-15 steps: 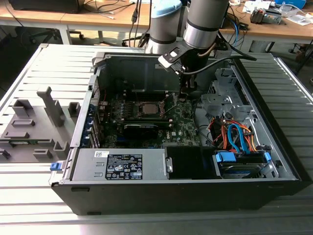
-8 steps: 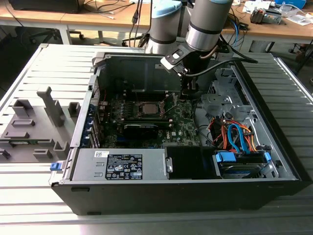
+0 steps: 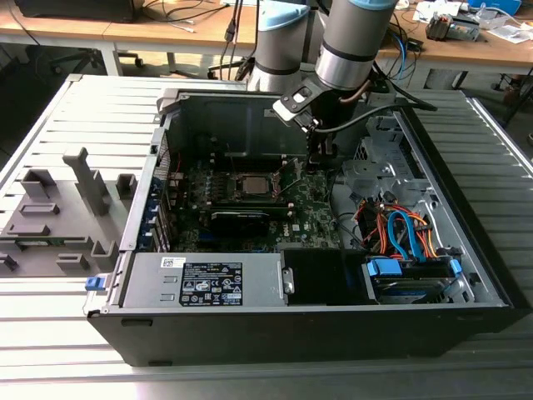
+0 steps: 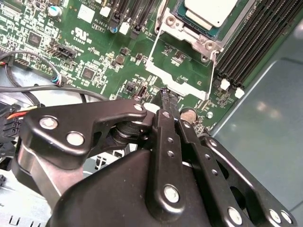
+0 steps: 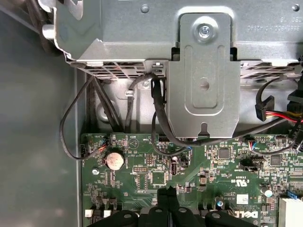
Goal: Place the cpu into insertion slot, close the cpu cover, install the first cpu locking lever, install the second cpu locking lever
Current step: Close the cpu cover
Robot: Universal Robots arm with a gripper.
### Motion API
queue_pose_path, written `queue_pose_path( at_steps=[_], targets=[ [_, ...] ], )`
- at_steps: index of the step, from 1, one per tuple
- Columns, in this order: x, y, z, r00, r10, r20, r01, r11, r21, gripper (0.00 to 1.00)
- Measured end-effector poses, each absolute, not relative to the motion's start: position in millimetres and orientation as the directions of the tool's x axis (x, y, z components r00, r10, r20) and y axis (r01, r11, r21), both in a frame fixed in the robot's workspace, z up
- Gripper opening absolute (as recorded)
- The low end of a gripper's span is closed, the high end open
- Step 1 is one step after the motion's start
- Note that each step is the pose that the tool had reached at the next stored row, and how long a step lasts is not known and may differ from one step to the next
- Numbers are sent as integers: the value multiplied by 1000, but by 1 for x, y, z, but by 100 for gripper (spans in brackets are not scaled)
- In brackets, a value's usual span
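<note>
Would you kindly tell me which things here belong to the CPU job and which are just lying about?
Job: small square silver-grey cpu; metal-rimmed black insertion slot around it; thin silver-grey metal cpu cover frame; black gripper.
Lying about: round silver coin battery; blue and orange cables; grey plastic blocks.

The gripper (image 4: 166,97) is black metal with a soft sheen, studded with bright steel screws. Beneath it the circuit board (image 4: 94,42) is glossy green lacquer. The cpu (image 4: 208,12) has a dull silver-grey metal top, and the cpu cover (image 4: 204,45) around it is brighter bare metal. The computer case (image 3: 233,117) is unpainted grey sheet metal inside and matt black outside. A bracket (image 5: 203,85) looks like dull zinc-grey steel. The black cables (image 5: 158,118) have a smooth rubbery skin. The table (image 3: 50,333) is ribbed pale-grey metal, the holders (image 3: 50,217) on it matt grey plastic, and the desk (image 3: 166,33) behind is wood.
</note>
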State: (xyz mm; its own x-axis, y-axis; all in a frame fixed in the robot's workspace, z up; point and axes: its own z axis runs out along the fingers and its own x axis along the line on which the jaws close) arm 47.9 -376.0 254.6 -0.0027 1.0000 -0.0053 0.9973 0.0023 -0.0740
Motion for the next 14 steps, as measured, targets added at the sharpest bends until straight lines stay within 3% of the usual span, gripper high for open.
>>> queue_pose_path(
  at_steps=[14],
  targets=[
    [7,-376,255,-3,1000,-1,998,3,-57,11]
  ],
)
